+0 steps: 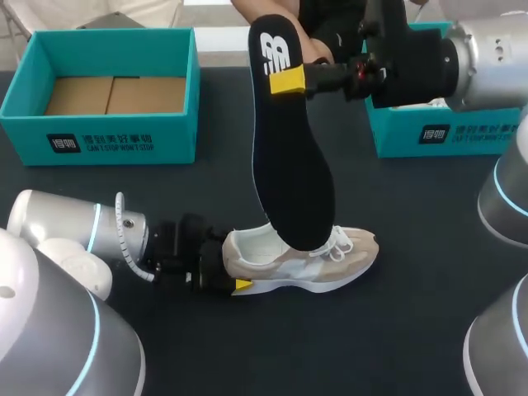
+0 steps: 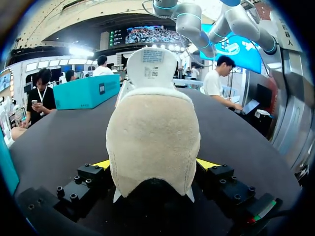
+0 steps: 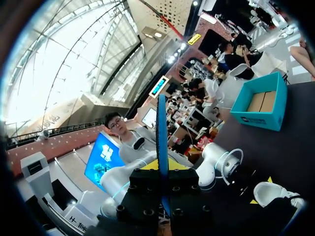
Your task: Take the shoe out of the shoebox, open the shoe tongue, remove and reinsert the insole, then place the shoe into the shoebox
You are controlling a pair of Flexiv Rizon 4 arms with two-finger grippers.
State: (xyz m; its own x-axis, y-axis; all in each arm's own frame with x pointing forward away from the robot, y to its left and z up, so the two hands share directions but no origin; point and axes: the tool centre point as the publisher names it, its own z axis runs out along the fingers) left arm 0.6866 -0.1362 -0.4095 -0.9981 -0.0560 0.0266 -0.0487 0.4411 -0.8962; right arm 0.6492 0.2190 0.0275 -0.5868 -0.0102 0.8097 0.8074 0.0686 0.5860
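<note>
Evidently the insole step is in hand: the right gripper [image 1: 289, 80] pinches the black insole [image 1: 290, 140] near its heel end, upright, toe tip well above the shoe. Reinserting would call for feeding that tip down and forward. The beige, white-soled shoe stands mid-tabletop [image 1: 396, 330], its heel clamped by the left gripper [image 1: 235, 280].

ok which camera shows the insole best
Head view: the insole shows its whole black face, held upright by the right gripper high above the shoe. Right wrist sees only its thin edge; left wrist misses it.
</note>
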